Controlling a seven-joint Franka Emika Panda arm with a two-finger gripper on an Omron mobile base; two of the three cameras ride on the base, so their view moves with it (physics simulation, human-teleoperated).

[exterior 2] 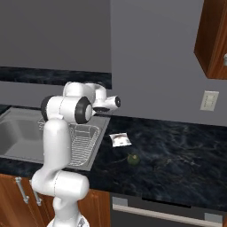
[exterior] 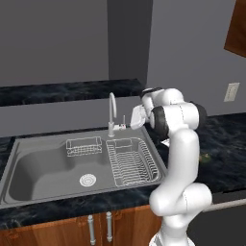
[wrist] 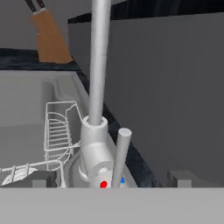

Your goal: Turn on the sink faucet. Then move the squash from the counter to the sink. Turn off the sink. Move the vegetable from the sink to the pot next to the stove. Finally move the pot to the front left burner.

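Gripper at the faucet base

The gripper, spread wide and holding nothing, brackets the sink faucet lever; the sink lies at 9 o'clock, the squash on the counter at 3 o'clock.

We see plain grey walls, a white wall outlet, a brown upper cabinet and wooden lower cabinet doors.
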